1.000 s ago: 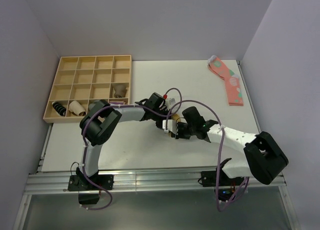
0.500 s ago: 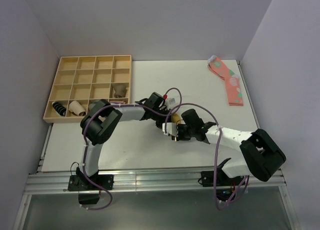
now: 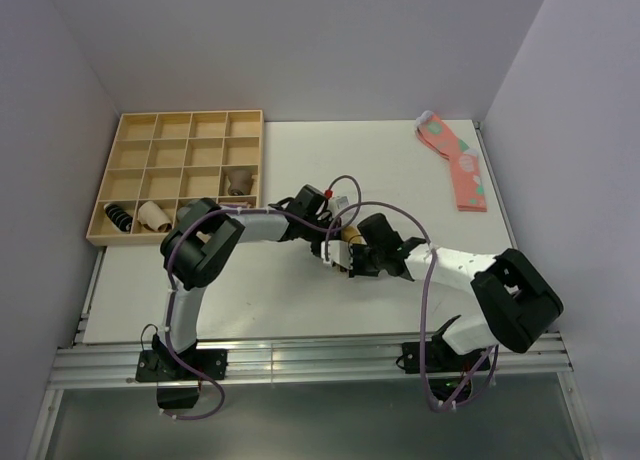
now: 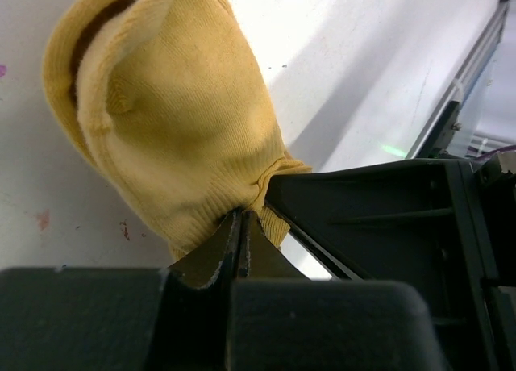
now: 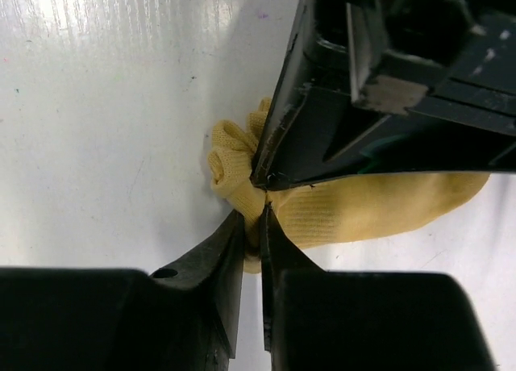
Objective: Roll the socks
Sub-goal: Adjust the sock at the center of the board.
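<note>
Near the middle of the white table [image 3: 250, 300] both arms meet over the mustard-yellow socks [image 4: 169, 121], which lie bunched into a loose bundle on the tabletop. The left gripper [image 4: 242, 226] has its jaws pressed together, pinching a fold of the knit at the bundle's 6 o'clock edge in its own camera. The right gripper [image 5: 251, 226] is nipped onto the crumpled end of the same socks, jaws all but touching, with the left one's black fingers right above it at 12 o'clock. From the overhead view, a wooden compartment tray [image 3: 170, 127] sits at 10 o'clock with a few rolled socks [image 3: 155, 215] in its cells. The pink spotted socks [image 3: 460, 165] lie flat at 2 o'clock, well apart.
</note>
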